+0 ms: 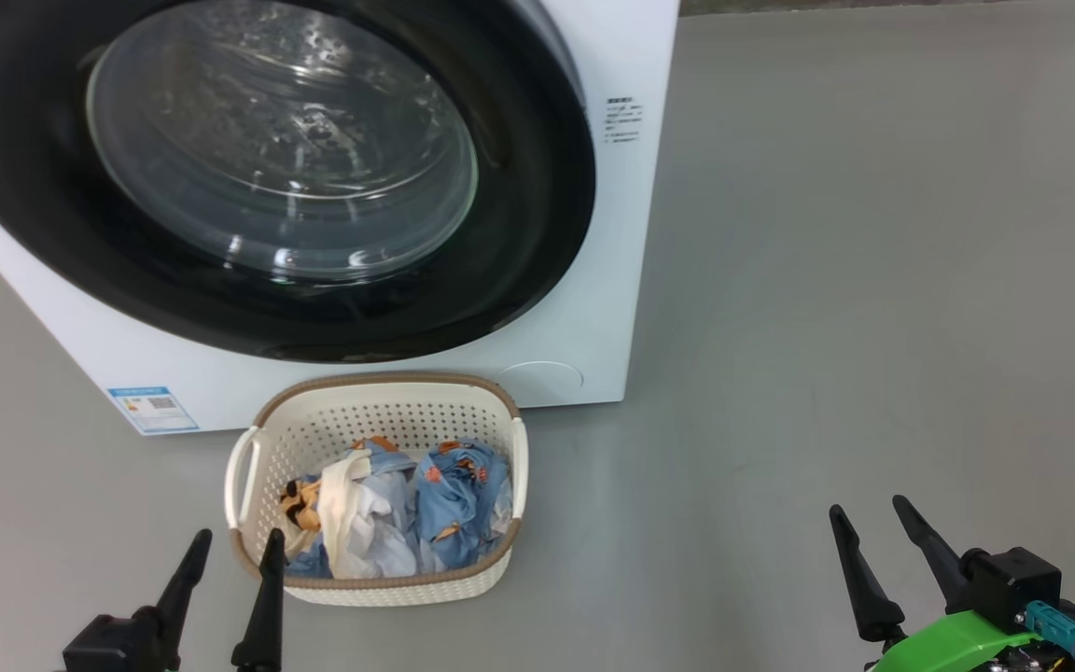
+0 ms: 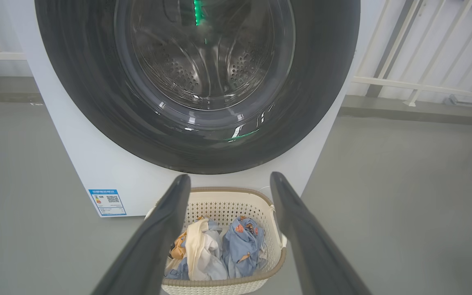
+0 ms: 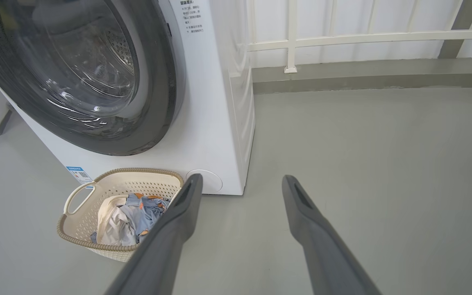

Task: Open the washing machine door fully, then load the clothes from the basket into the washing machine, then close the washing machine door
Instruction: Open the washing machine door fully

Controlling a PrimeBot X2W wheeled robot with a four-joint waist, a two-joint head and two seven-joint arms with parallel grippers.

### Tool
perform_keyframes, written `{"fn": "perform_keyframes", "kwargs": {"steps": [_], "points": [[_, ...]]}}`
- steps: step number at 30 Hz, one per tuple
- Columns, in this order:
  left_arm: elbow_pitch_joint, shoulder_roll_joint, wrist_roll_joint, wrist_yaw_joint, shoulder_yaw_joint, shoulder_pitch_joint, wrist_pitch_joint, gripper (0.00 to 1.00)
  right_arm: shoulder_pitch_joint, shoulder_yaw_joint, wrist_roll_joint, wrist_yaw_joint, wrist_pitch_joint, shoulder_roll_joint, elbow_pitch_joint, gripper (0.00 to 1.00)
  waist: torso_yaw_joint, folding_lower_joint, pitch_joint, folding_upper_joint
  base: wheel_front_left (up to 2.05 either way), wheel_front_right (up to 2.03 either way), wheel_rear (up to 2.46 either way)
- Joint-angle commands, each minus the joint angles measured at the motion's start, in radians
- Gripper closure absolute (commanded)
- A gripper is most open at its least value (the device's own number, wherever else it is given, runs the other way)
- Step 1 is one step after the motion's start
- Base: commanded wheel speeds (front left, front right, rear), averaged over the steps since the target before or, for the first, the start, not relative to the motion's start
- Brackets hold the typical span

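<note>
1 washing machine (image 1: 584, 345); 1 washing machine door (image 1: 281, 140); 1 basket (image 1: 388, 420); clothes (image 1: 407, 504): approx 3 pcs; 1 sticker (image 1: 153, 408)

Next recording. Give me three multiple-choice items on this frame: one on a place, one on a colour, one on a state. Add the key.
1. Where does the basket stand relative to the washing machine?
A. On top of it
B. On the floor just in front of it
C. Far off to its side, by the railing

2. What colour are most of the clothes?
A. Dark red
B. Black
C. Light blue with orange prints

3. What state is the left end effector in?
A. Open, holding nothing
B. Shut on a garment
C. Shut on a basket handle

Key:
1 B: the head view shows it on the floor below the round door.
2 C: blue fabric with orange prints lies in the basket, with some cream-white.
3 A: its two fingers stand apart, gripping nothing.
</note>
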Motion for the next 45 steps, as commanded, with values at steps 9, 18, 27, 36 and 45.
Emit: {"fn": "perform_keyframes", "kwargs": {"steps": [9,18,27,36,45], "points": [[-0.031,0.01,-0.02,-0.002,0.018,-0.043,-0.014,0.0,-0.041,0.033,-0.009,0.002,-0.013,-0.005,-0.026,0.0,0.002,0.0,0.0,0.0,0.13,0.13,-0.26],[-0.031,-0.005,-0.034,-0.002,0.0,-0.044,-0.014,0.0,-0.103,0.044,0.053,0.002,-0.013,0.019,-0.06,1.0,0.011,0.0,0.017,0.0,0.0,0.0,0.0],[-0.03,-0.003,-0.047,-0.002,-0.039,-0.083,-0.014,0.0,-0.286,-0.002,0.285,0.002,-0.013,0.05,-0.091,1.0,0.034,0.0,0.072,0.0,0.0,0.0,0.0],[-0.019,-0.005,-0.063,-0.002,-0.089,-0.144,-0.014,0.0,-0.509,0.01,0.584,0.002,-0.013,0.011,-0.03,1.0,0.095,0.0,0.127,0.0,0.0,0.0,0.0],[0.001,-0.028,-0.077,-0.002,-0.141,-0.208,-0.014,0.0,-0.741,0.141,0.945,0.002,0.0,-0.145,0.059,1.0,0.197,0.0,0.19,0.0,0.0,0.0,0.0]]}}
